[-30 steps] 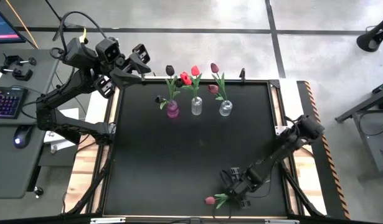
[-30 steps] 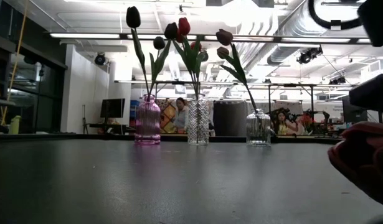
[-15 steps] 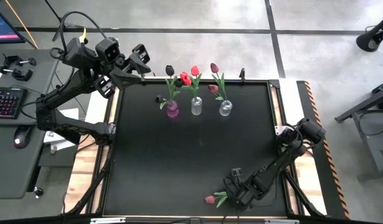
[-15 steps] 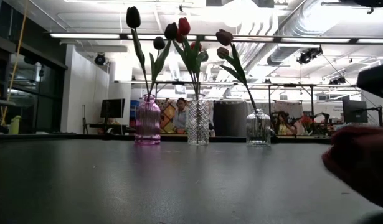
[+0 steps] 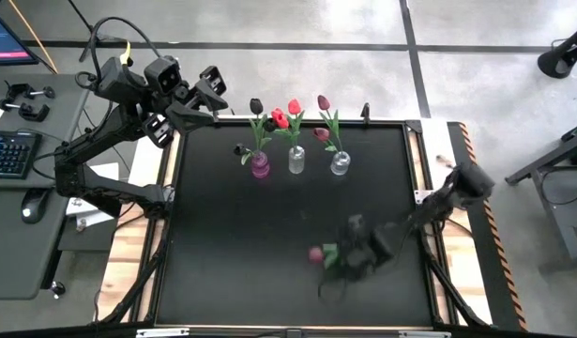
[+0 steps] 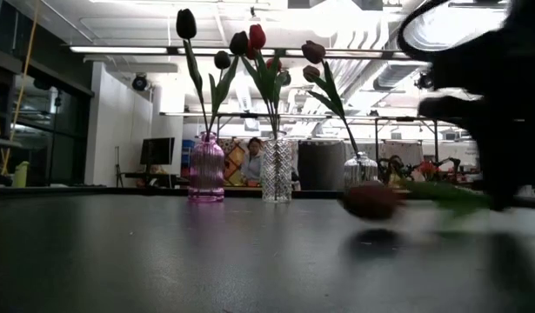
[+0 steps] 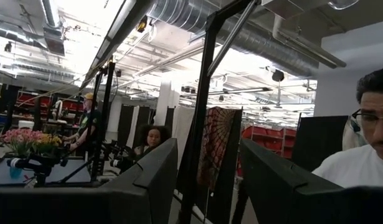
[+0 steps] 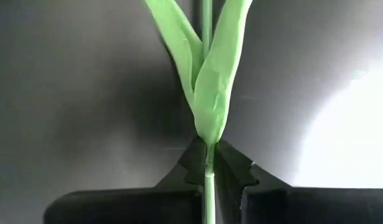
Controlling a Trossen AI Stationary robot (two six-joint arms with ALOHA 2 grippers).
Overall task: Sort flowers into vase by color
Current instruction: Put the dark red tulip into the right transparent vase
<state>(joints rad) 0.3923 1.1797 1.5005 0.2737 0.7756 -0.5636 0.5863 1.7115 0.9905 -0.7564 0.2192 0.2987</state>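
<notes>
My right gripper (image 5: 356, 255) is shut on a tulip with a pink-magenta head (image 5: 314, 253) and green leaves (image 8: 207, 81), over the table's near right part. In the low view the tulip's head (image 6: 371, 200) hangs above the tabletop. At the far side stand three vases. A pink vase (image 5: 260, 167) holds dark tulips, a cut-glass vase (image 5: 296, 161) holds red ones, and a round clear vase (image 5: 340, 164) holds maroon ones. My left gripper (image 7: 207, 180) is open and empty, raised beyond the table's far left corner (image 5: 213, 94). My right gripper pinches the tulip's thin stem (image 8: 208, 163) between its two fingertips, just below the leaves. The fingers come from the table's right side, slanting down, and the stem runs out ahead of them. The tulip is lifted clear and about level (image 6: 441, 196), its head toward the table's left.
The black tabletop (image 5: 241, 244) is bare between the vases and my right gripper. Wooden rails (image 5: 471, 155) edge it on both sides. A desk with a keyboard (image 5: 7, 150) stands to the left. People show in the room beyond the table (image 7: 365, 137).
My right gripper, shut on the pink tulip, has risen from the table's near edge and gone toward the far edge. The tulip, which lay low by the near edge, is now lifted clear and carried farther in, its head still pointing left.
</notes>
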